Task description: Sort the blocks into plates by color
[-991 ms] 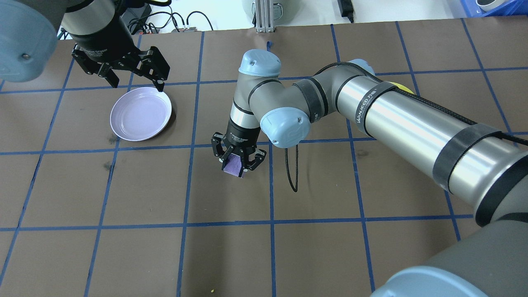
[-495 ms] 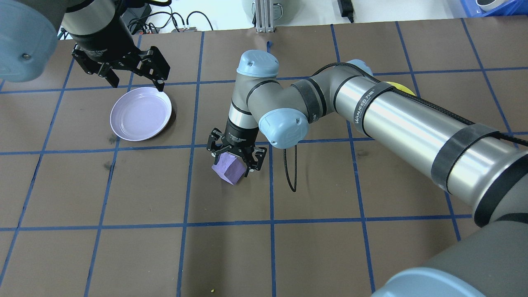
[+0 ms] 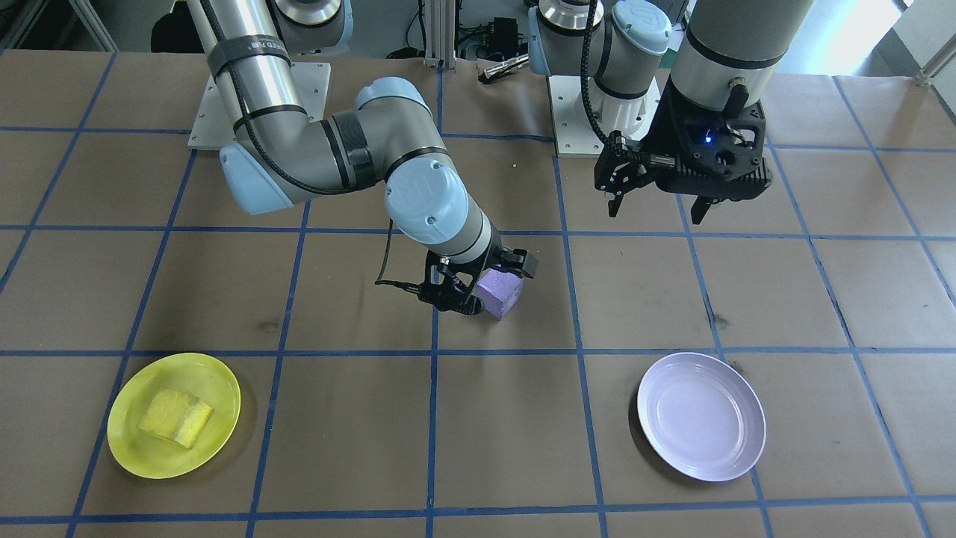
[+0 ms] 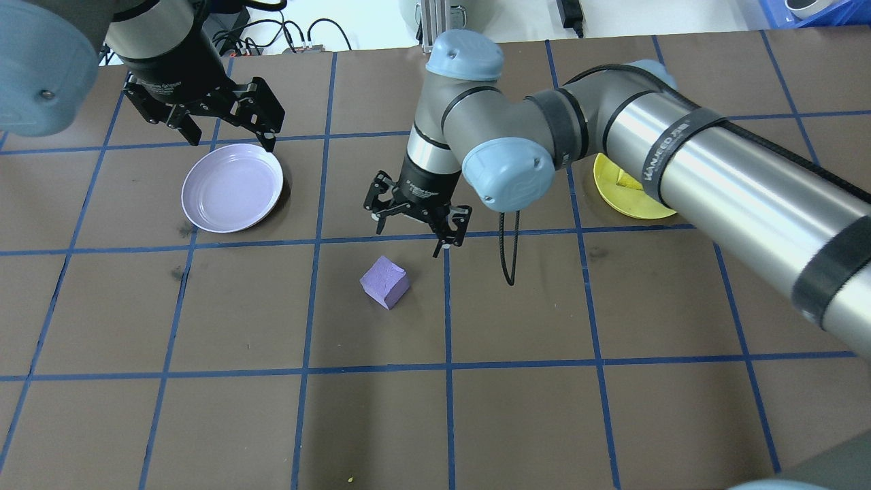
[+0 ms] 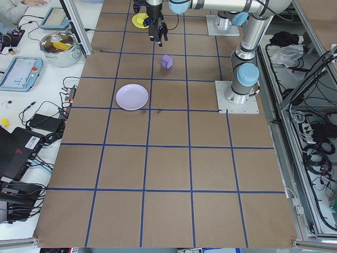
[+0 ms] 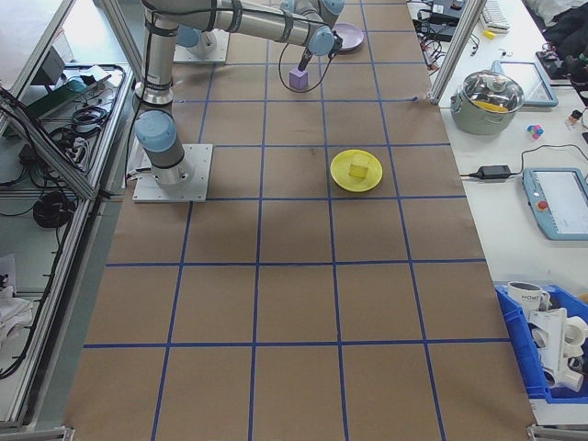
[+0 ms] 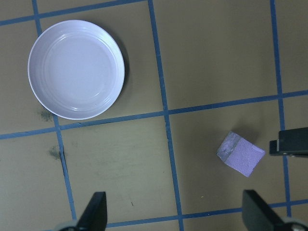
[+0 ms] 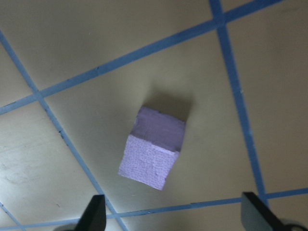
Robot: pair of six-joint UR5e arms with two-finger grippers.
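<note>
The purple block lies tilted on the brown table, free of any grip, also seen as the purple block in the right wrist view. My right gripper hangs open just above and beyond it. The lavender plate holds nothing, and my left gripper hovers open over bare table between it and the purple block. In the left wrist view both the lavender plate and the purple block show. The yellow block rests in the yellow plate; overhead my right arm partly hides that yellow plate.
A black cable dangles from the right arm near the purple block. Blue tape lines grid the table. Side benches carry a pot, tablets and cables beyond the table edge.
My right gripper opened and let go of the purple block, then rose and drew back toward the far right. The block now lies on the table. The left gripper barely moved.
</note>
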